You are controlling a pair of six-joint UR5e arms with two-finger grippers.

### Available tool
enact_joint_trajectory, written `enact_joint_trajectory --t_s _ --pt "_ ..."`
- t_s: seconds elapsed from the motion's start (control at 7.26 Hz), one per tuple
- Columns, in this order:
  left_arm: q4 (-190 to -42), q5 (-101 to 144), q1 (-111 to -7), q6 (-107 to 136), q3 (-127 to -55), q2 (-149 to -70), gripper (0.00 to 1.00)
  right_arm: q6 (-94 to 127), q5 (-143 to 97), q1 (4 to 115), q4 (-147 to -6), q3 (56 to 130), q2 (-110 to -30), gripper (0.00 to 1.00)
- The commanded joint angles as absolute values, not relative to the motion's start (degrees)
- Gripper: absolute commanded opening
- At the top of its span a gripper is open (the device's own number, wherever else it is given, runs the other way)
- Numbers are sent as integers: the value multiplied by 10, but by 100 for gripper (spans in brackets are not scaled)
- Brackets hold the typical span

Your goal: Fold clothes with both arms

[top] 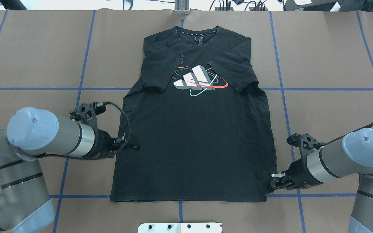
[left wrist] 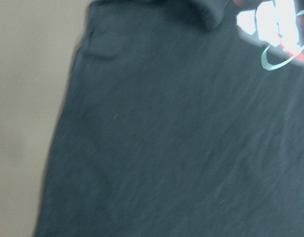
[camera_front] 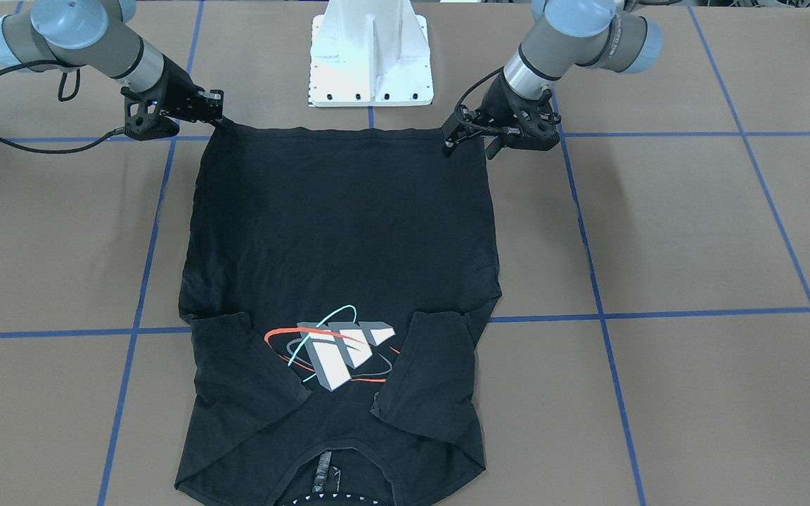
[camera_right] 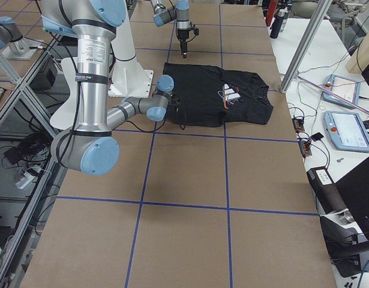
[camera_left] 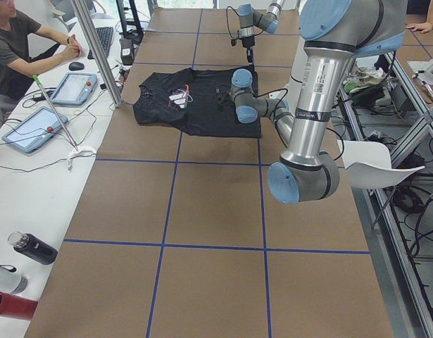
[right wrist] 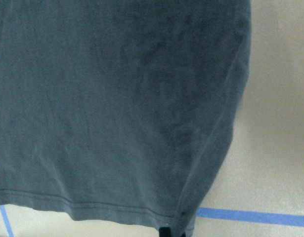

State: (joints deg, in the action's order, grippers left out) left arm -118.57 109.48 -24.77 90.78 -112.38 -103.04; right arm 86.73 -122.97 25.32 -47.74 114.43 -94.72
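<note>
The black T-shirt (camera_front: 342, 232) (top: 193, 136) lies flat and face up, its collar on the side far from the robot's base. Both sleeves are folded in beside the logo (top: 199, 81). My right gripper (camera_front: 221, 116) (top: 271, 185) is low at the hem corner on its side and looks shut on it; in the right wrist view one fingertip (right wrist: 164, 231) shows at that corner. My left gripper (camera_front: 470, 147) (top: 135, 146) hovers above the shirt's other side edge, its fingers apart and holding nothing. The left wrist view is blurred and shows only shirt fabric (left wrist: 166, 148), a bit of logo and bare table along the left side.
The white pedestal base (camera_front: 370, 63) stands just behind the hem. Blue tape lines (top: 44, 88) grid the brown table. In the exterior left view a person (camera_left: 19, 49) sits at a side bench with tablets (camera_left: 75, 88) and bottles (camera_left: 33, 248).
</note>
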Motion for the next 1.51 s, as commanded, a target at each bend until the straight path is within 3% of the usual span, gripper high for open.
enact_joint_trajectory --t_s 0.0,0.28,1.38 --pt "-1185 1066 -182 955 -1134 -1004 99 881 -1230 258 -461 1145 -946 0" --pt "-1184 1042 -129 983 -1136 -988 99 889 -1230 259 -454 1151 -943 0" --pt "-1182 1042 -121 983 -1114 -984 99 892 -1240 265 -454 1160 -942 0"
